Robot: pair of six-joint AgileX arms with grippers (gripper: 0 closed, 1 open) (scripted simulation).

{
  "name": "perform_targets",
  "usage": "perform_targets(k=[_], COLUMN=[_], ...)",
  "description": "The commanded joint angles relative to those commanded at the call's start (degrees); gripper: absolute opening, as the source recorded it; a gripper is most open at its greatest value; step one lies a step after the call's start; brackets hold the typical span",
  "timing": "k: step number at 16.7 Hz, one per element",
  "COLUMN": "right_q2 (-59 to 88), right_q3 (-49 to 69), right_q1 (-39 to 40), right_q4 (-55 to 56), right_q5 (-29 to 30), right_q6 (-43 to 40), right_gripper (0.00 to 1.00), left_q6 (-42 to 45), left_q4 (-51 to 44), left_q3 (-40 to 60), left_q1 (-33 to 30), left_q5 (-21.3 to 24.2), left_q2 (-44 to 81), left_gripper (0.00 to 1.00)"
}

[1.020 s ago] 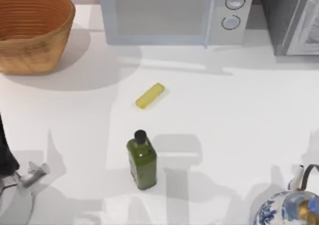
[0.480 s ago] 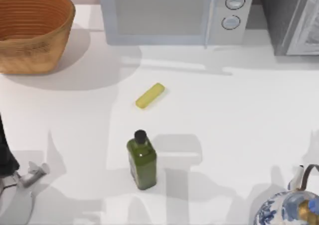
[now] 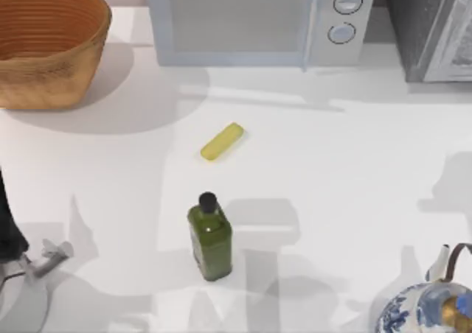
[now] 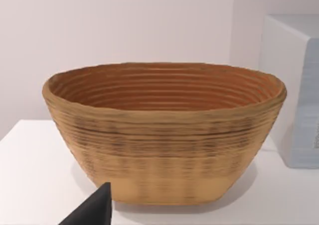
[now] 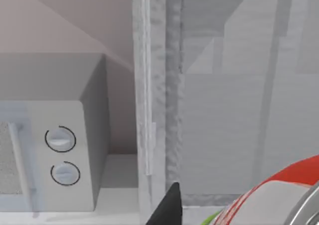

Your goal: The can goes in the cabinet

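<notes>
Right fingers [image 5: 167,205] pinching can [image 5: 269,195], now before cabinet [image 5: 224,110]; bottle [image 3: 210,237] unmoved.

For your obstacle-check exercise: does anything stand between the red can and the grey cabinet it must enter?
Nothing visible does. In the right wrist view the red can with a silver top sits close to the camera, facing the grey cabinet, its shaded interior beyond. The white microwave stands off to one side.

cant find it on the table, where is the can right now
The can is up close in the right wrist view, carried by the right arm, facing the open grey cabinet beside the microwave.
</notes>
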Motion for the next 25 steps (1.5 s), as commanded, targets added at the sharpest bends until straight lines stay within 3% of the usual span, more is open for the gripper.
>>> perform_targets(k=[9, 13, 17, 25], right_q2=[36.52, 48.31, 53.77, 55.75], right_q3=[49.9, 66.06, 73.03, 75.14], right_q1=[5.11, 6.7, 7.45, 7.07], right_q4=[-11.62, -15.44, -17.26, -17.83], right_q5=[5.25, 6.96, 7.75, 7.53], right_q6=[0.51, 0.48, 0.41, 0.66], right_gripper=[0.0, 0.0, 0.0, 0.0], left_q6=[0.0, 0.0, 0.0, 0.0], left_q4=[0.0, 0.0, 0.0, 0.0], left_q3=[0.0, 0.0, 0.0, 0.0], left_q1=[0.0, 0.0, 0.0, 0.0], left_q5=[0.0, 0.0, 0.0, 0.0], left_q2=[0.0, 0.0, 0.0, 0.0], left_gripper=[1.0, 1.0, 1.0, 1.0])
